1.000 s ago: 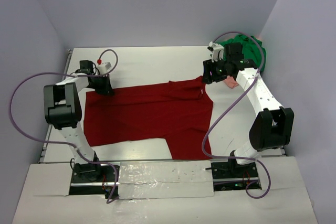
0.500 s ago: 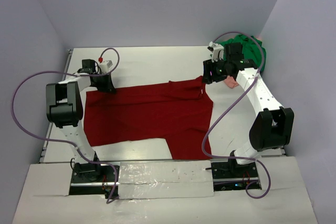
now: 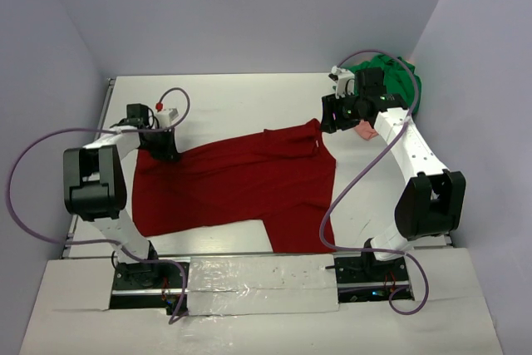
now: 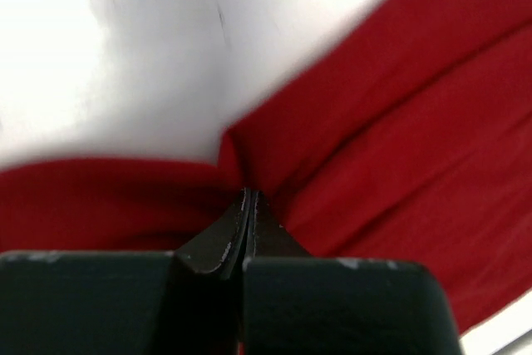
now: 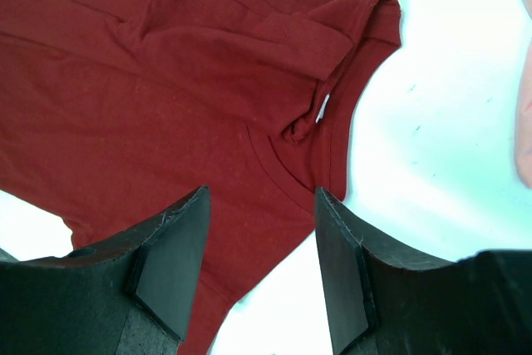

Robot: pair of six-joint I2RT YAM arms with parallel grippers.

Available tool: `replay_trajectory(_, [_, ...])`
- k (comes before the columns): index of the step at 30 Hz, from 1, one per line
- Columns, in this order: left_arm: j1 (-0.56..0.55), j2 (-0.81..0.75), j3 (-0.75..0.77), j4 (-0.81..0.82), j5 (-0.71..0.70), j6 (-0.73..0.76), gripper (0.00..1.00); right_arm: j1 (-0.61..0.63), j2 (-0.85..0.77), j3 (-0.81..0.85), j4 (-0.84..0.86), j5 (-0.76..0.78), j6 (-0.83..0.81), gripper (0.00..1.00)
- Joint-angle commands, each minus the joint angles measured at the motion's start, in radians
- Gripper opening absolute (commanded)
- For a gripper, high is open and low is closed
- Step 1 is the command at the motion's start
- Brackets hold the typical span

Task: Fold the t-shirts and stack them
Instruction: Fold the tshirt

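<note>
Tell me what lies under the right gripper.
Below the open right gripper lies the dark red t-shirt, bunched at the neck, on the white table. Whatever is beneath the cloth is covered. A pale pink t-shirt edge shows nearby.

A robotics laboratory cell is indicated: a white table [image 3: 241, 97] is enclosed by plain grey panels [image 3: 249, 6], and a left arm [image 3: 96, 180] and right arm [image 3: 407, 151] are bolted to a taped base strip [image 3: 258, 276].

You get bare surface [image 3: 233, 101] behind the dark red t-shirt [image 3: 241, 180] to pass over. The far right corner is blocked by the green t-shirt [image 3: 391, 76] heap, with the pink t-shirt [image 3: 364, 130] beside it. Walls [image 3: 249, 14] close three sides. A purple cable [image 3: 322, 226] loops beside the shirt's near right edge.
</note>
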Motion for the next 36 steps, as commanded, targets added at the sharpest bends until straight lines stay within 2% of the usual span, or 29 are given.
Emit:
replay_trajectory(1, [-0.007,-0.114,-0.030,-0.045,-0.036,0.021,0.00,-0.010,-0.052,0.012,0.006,-0.012,-0.005,0.60])
replay_trajectory(6, [-0.007,-0.197,-0.085,0.029,-0.074,0.006,0.00,-0.010,-0.060,0.009,0.005,-0.022,-0.007,0.60])
replay_trajectory(15, [-0.007,-0.105,-0.074,0.047,-0.064,-0.002,0.00,-0.017,-0.084,-0.002,0.006,-0.018,-0.008,0.60])
replay_trajectory(19, [-0.007,-0.111,-0.086,0.067,-0.059,-0.008,0.00,-0.018,-0.077,0.000,0.005,-0.020,-0.008,0.60])
replay_trajectory(25, [-0.007,-0.144,-0.099,0.012,-0.018,0.007,0.00,-0.018,-0.069,0.000,0.006,-0.015,-0.008,0.60])
replay_trajectory(31, [-0.006,-0.237,-0.099,-0.130,0.059,0.071,0.00,-0.018,-0.063,0.004,0.006,-0.022,-0.007,0.60])
replay_trajectory(35, [-0.006,-0.228,-0.042,-0.325,0.131,0.154,0.00,-0.018,-0.061,0.012,-0.001,-0.034,-0.005,0.60])
replay_trajectory(36, [-0.006,-0.219,-0.031,-0.418,0.146,0.201,0.00,-0.018,-0.063,0.012,-0.004,-0.035,-0.005,0.60])
